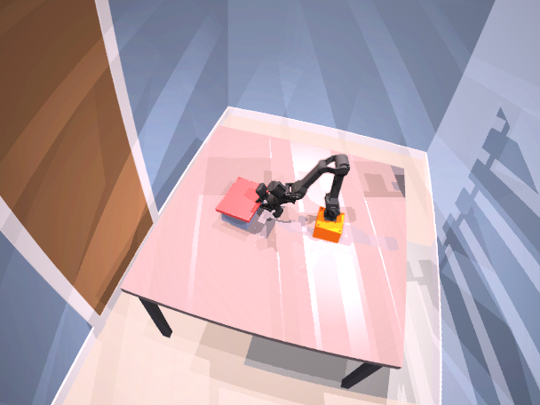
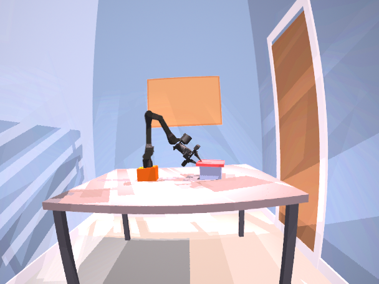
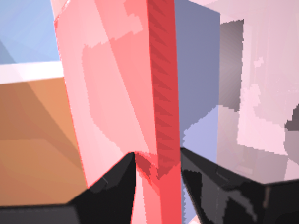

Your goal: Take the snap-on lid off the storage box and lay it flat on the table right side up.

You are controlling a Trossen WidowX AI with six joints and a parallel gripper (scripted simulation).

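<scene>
"What has the black parallel-jaw pincer (image 1: 261,202) (image 2: 199,162) (image 3: 156,156) got hold of over there?"

"The edge of the flat red rectangular lid (image 1: 240,199) (image 2: 211,163) (image 3: 108,79). Its two dark pointed fingers stand partly apart, one on the top face and one under the rim, with the red edge clamped between them."

"And is the lid off?"

"It's over the pale blue-grey storage box (image 1: 238,221) (image 2: 211,172) (image 3: 199,74), covering its top, red face upward. Whether the snap has let go anywhere, I can't tell from here."

"Where's the box, then?"

"Standing upright on the pink-topped table (image 1: 231,275) (image 2: 174,199) (image 3: 270,88) with dark legs. The pincer comes at the lid on a slant, from the side nearer the arm's foot."

"And the arm itself?"

"The black jointed arm (image 1: 311,178) (image 2: 148,131) rises from an orange block-shaped base (image 1: 328,234) (image 2: 148,175), bends at a high elbow and slopes down to the lid. That base sits on the table too, well apart from the box."

"What's on the wall behind?"

"A plain orange rectangular panel (image 2: 187,101), partly behind the arm's elbow."
</scene>
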